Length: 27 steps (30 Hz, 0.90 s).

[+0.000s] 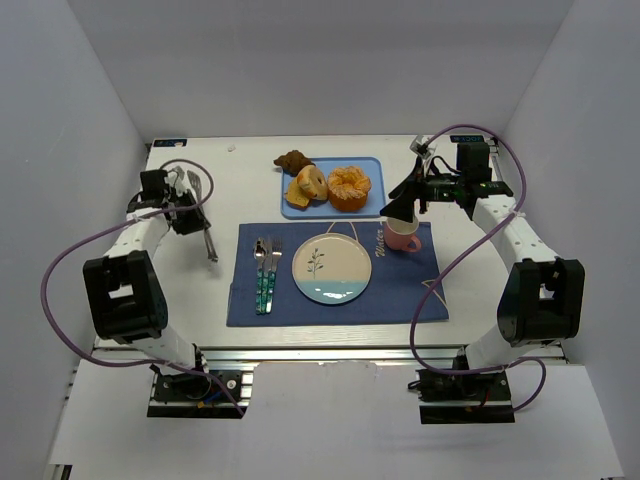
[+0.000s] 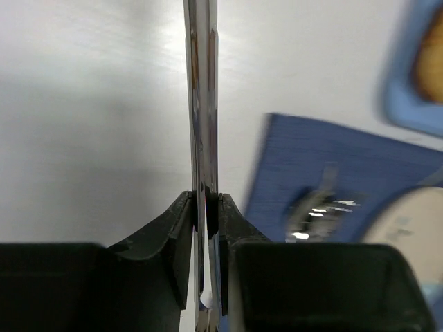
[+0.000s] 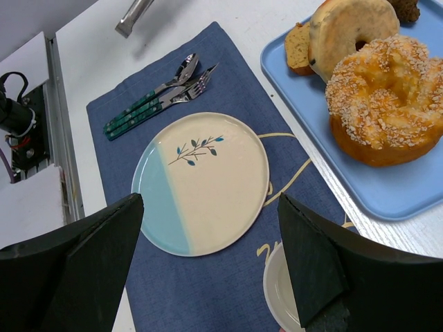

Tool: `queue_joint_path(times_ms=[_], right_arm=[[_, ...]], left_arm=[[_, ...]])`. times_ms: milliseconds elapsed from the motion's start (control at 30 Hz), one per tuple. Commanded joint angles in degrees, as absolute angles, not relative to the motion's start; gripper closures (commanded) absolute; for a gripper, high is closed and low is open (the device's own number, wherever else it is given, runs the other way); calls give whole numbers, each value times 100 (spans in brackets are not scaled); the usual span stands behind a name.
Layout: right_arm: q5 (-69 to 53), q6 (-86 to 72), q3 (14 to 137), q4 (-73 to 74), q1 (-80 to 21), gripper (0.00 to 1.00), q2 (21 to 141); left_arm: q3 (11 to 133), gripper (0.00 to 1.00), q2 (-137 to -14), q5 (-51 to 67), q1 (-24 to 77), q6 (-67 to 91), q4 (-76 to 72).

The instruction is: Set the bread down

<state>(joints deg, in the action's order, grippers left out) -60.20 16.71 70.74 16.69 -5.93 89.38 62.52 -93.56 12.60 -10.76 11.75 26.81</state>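
The bread lies on a blue tray at the back middle. A plain golden ring leans on a yellow-orange wedge slice. In the right wrist view the ring and wedge are at the top right. My right gripper is open and empty, hovering over the placemat's right part; in its own view the plate is further ahead. My left gripper is at the far left, away from the tray, shut on thin metal tongs.
A seeded orange bun and a dark brown pastry share the tray. A blue placemat holds the plate, a spoon and fork and a pink cup under my right gripper. White walls enclose the table.
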Motion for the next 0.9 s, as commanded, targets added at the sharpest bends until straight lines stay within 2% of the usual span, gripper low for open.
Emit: queue_joint_path(times_ms=[0,100,300,667,867], right_arm=[[-6179,1653,7251,1714,-545,16,8833],[-6205,1626,7233,1670,-545,17,8824],[-6240,1582,7163,1600,-519,16,8772],[-6258,1556,7014,1538,-422,16,8692],[-6267,1547,6926,1529,-361,16,8657]], left_arm=[[6671,74,-8947,3054,-1072,1976,2382],[6697,66,-8912,3619,-994,2433,2198],[6960,51,-8938,3858,-792,2725,2223],[8348,49,-9702,3130,228,2330,3137],[8665,49,-10019,2945,624,2277,3261]])
